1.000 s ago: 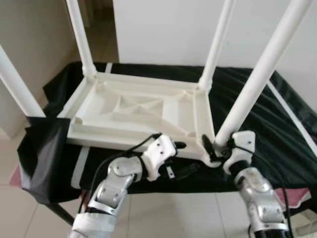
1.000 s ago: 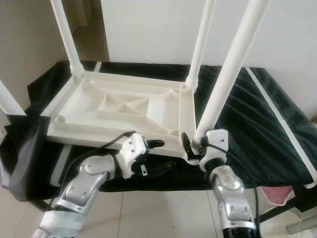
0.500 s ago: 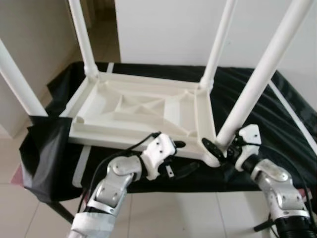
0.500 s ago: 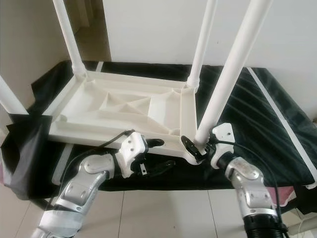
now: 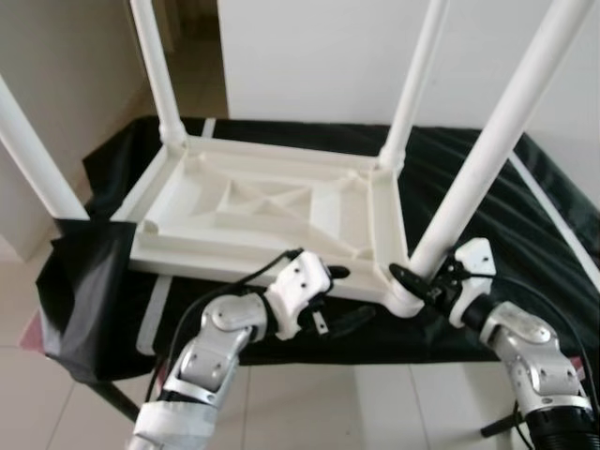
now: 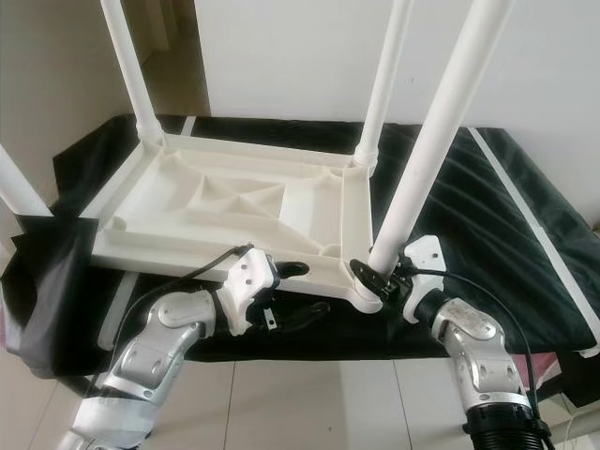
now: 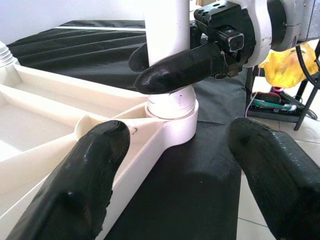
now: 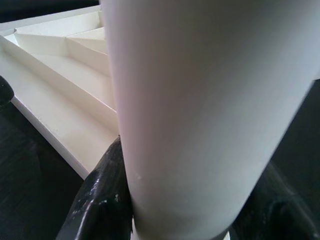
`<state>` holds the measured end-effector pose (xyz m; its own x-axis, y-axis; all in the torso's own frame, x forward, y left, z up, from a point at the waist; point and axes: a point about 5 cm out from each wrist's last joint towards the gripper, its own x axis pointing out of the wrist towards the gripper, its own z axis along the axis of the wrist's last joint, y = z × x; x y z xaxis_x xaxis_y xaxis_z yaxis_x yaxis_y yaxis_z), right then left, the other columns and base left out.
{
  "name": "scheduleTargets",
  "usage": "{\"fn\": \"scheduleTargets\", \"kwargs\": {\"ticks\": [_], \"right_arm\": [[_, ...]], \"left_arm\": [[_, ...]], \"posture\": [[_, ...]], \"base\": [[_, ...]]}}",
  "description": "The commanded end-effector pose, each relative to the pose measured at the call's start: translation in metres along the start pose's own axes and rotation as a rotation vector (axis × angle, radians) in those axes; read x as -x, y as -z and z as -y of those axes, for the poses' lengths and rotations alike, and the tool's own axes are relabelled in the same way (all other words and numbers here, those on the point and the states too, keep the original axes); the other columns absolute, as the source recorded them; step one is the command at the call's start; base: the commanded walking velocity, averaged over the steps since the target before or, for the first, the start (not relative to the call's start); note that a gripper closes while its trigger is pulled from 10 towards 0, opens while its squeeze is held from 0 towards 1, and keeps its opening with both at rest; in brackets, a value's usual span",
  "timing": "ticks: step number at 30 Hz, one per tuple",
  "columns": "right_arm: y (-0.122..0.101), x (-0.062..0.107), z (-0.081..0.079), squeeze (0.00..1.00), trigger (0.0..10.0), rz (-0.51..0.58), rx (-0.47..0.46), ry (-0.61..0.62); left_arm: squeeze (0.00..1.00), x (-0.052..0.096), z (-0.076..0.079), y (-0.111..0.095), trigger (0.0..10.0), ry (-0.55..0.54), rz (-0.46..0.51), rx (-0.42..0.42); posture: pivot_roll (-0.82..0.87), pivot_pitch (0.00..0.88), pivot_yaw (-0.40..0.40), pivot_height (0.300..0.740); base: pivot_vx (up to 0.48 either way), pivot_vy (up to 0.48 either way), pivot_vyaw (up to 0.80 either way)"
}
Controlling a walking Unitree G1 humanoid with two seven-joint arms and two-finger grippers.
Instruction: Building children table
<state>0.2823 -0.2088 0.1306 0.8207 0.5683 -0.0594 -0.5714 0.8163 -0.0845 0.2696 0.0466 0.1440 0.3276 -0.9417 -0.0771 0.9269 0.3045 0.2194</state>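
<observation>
Four legs up, right gripper (image 5: pixel 412 281) fingers clamp the near leg (image 5: pixel 487 155); left gripper (image 5: pixel 342 298) fingers spread beside tabletop (image 5: pixel 262 211).

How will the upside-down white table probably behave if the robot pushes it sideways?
The white table looks like hollow, ribbed plastic, so probably stiff and light. Lying flat on the black cloth, it would likely slide or bunch the cloth rather than tip.

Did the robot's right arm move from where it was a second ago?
Yes. The right gripper stays at the base of the near table leg, but its wrist and forearm swung out to the robot's right, away from the white tabletop.
</observation>
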Motion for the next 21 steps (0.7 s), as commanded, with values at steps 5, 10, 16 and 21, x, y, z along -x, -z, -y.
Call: {"fn": "scheduleTargets", "kwargs": {"ticks": [5, 10, 16, 21], "right_arm": [[0.011, 0.003, -0.004, 0.00, 10.0, -0.036, -0.033, 0.018], [0.013, 0.001, -0.007, 0.00, 10.0, -0.043, -0.045, 0.067], [0.018, -0.005, -0.012, 0.00, 10.0, -0.065, -0.097, 0.241], [0.018, -0.009, -0.019, 0.00, 10.0, -0.059, -0.144, 0.385]], "left_arm": [[0.00, 0.000, -0.004, 0.000, 10.0, -0.080, -0.002, -0.001], [0.00, -0.001, -0.004, 0.000, 10.0, -0.077, -0.005, -0.004], [0.00, -0.002, -0.003, 0.001, 10.0, -0.071, -0.005, -0.003], [0.00, -0.003, -0.003, 0.001, 10.0, -0.072, -0.005, -0.006]], "posture": [[-0.02, 0.015, -0.028, 0.740], [-0.03, 0.013, -0.027, 0.740], [-0.03, 0.006, -0.031, 0.740], [-0.03, 0.000, -0.034, 0.740]], "base": [[0.000, 0.000, 0.00], [0.000, 0.000, 0.00], [0.000, 0.000, 0.00], [0.000, 0.000, 0.00]]}}
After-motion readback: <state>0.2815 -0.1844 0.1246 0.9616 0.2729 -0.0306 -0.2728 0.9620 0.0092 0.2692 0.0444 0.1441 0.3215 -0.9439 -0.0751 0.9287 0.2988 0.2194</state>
